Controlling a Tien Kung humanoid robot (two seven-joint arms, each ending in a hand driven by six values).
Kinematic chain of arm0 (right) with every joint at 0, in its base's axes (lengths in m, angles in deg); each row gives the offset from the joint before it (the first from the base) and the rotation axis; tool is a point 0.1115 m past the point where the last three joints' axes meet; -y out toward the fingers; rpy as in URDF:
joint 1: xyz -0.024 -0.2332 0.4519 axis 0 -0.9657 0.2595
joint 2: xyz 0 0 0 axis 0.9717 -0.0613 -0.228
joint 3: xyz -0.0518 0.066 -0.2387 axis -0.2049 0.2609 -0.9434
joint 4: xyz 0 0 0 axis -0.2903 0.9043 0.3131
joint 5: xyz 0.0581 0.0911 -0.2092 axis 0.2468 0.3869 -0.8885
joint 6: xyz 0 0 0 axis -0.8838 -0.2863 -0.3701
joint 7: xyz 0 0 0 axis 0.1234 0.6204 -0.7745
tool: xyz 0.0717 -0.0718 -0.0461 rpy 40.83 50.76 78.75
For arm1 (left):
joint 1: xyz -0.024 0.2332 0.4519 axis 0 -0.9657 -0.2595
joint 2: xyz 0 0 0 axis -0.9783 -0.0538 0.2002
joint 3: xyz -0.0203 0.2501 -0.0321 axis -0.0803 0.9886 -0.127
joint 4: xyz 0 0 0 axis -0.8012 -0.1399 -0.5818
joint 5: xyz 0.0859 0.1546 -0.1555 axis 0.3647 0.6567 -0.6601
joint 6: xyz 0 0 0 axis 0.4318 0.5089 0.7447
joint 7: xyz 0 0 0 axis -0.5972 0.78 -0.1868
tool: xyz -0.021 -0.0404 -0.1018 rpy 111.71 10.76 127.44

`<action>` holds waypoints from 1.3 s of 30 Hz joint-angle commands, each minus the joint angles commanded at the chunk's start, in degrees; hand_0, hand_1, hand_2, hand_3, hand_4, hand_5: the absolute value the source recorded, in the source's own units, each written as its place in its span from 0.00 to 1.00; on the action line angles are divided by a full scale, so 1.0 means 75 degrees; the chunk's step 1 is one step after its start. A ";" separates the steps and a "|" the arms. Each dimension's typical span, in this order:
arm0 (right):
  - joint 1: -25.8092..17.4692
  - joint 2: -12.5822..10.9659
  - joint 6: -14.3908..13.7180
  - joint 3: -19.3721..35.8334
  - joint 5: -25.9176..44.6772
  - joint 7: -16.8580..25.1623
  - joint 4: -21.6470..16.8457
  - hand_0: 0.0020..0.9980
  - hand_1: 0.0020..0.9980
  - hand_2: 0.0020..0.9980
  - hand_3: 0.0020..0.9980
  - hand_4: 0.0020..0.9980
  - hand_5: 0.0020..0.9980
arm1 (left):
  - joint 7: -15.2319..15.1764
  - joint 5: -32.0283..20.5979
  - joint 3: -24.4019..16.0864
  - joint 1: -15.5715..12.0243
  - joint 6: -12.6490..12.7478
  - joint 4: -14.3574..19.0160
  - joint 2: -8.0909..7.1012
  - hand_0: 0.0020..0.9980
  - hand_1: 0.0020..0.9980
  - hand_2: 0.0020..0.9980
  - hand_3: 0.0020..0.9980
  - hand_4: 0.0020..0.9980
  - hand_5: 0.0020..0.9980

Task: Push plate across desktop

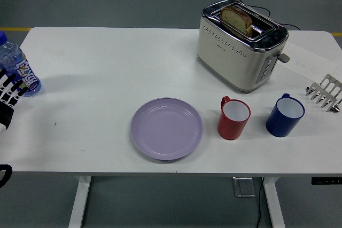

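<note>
A lilac plate (pixel 166 128) lies flat near the table's front edge, a little left of centre, and nothing touches it. My left hand (pixel 9 92) shows only at the picture's left edge, far to the left of the plate. Its black-and-white fingers (pixel 17 85) are spread and hold nothing; they sit just in front of the base of a water bottle (pixel 16 68). My right hand is out of view.
A red mug (pixel 234 118) stands just right of the plate, and a blue mug (pixel 285 115) beyond it. A cream toaster (pixel 239 45) with a bread slice sits at the back right. A metal toast rack (pixel 325 93) is at the right edge.
</note>
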 joint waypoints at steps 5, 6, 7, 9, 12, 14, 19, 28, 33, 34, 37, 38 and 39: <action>-0.0034 0.0008 0.0000 -0.0019 0.0039 0.0009 -0.0001 0.59 0.53 0.62 0.61 0.38 0.52 | -0.0039 -0.0921 0.0033 -0.0059 -0.0209 0.0001 0.0082 0.55 0.64 0.64 0.71 0.51 1.00; -0.0036 0.0008 0.0000 -0.0020 0.0041 0.0009 -0.0001 0.59 0.53 0.62 0.61 0.38 0.52 | -0.0045 -0.0995 0.0035 -0.0063 -0.0219 0.0000 0.0087 0.62 0.65 0.65 0.71 0.51 1.00; -0.0049 0.0008 0.0000 -0.0023 0.0042 0.0007 -0.0002 0.59 0.53 0.62 0.61 0.38 0.52 | -0.0058 -0.1092 0.0045 -0.0080 -0.0246 -0.0003 0.0091 0.62 0.65 0.65 0.71 0.51 1.00; -0.0064 0.0006 -0.0002 -0.0021 0.0035 0.0003 -0.0003 0.59 0.53 0.62 0.61 0.38 0.52 | -0.0060 -0.1128 0.0053 -0.0101 -0.0257 -0.0009 0.0093 0.62 0.65 0.65 0.71 0.51 1.00; -0.0077 0.0007 -0.0008 -0.0024 0.0038 -0.0005 -0.0006 0.59 0.53 0.62 0.61 0.38 0.52 | -0.0066 -0.1114 0.0071 -0.0113 -0.0260 -0.0013 0.0089 0.66 0.66 0.66 0.71 0.50 1.00; -0.0086 0.0008 -0.0008 -0.0027 0.0042 -0.0003 -0.0007 0.59 0.53 0.62 0.61 0.38 0.52 | -0.0072 -0.1092 0.0068 -0.0116 -0.0264 -0.0007 0.0084 0.66 0.66 0.66 0.71 0.50 1.00; -0.0100 0.0000 -0.0002 -0.0049 0.0074 0.0018 -0.0001 0.59 0.53 0.62 0.61 0.38 0.52 | -0.0082 -0.1039 0.0044 -0.0118 -0.0243 0.0010 0.0058 0.64 0.66 0.65 0.71 0.51 1.00; -0.0076 -0.0018 0.0004 -0.0086 0.0150 0.0057 0.0011 0.59 0.53 0.62 0.61 0.38 0.52 | -0.0073 -0.1060 0.0038 -0.0112 -0.0133 -0.0001 0.0058 0.45 0.62 0.64 0.70 0.50 1.00; -0.0060 -0.0036 0.0013 -0.0140 0.0225 0.0086 0.0016 0.59 0.53 0.62 0.61 0.38 0.52 | -0.0086 -0.1068 0.0025 -0.0089 -0.0112 -0.0005 0.0054 0.44 0.62 0.64 0.70 0.51 1.00; -0.0058 -0.0041 0.0018 -0.0159 0.0246 0.0093 0.0018 0.59 0.53 0.62 0.61 0.38 0.52 | -0.0087 -0.1066 0.0026 -0.0080 -0.0116 -0.0017 0.0051 0.44 0.62 0.64 0.70 0.51 1.00; -0.0046 -0.0051 0.0026 -0.0217 0.0326 0.0118 0.0019 0.59 0.53 0.62 0.61 0.38 0.52 | -0.0115 -0.1057 0.0047 -0.0047 -0.0170 -0.0063 0.0037 0.41 0.57 0.59 0.65 0.50 1.00; -0.0045 -0.0052 0.0026 -0.0221 0.0333 0.0120 0.0020 0.59 0.53 0.62 0.61 0.38 0.52 | -0.0121 -0.1057 0.0050 -0.0043 -0.0180 -0.0069 0.0035 0.41 0.57 0.59 0.65 0.50 1.00; -0.0040 -0.0055 0.0028 -0.0235 0.0350 0.0128 0.0020 0.59 0.53 0.62 0.61 0.38 0.52 | -0.0185 -0.1040 0.0059 -0.0036 -0.0226 -0.0083 0.0039 0.41 0.57 0.59 0.65 0.50 1.00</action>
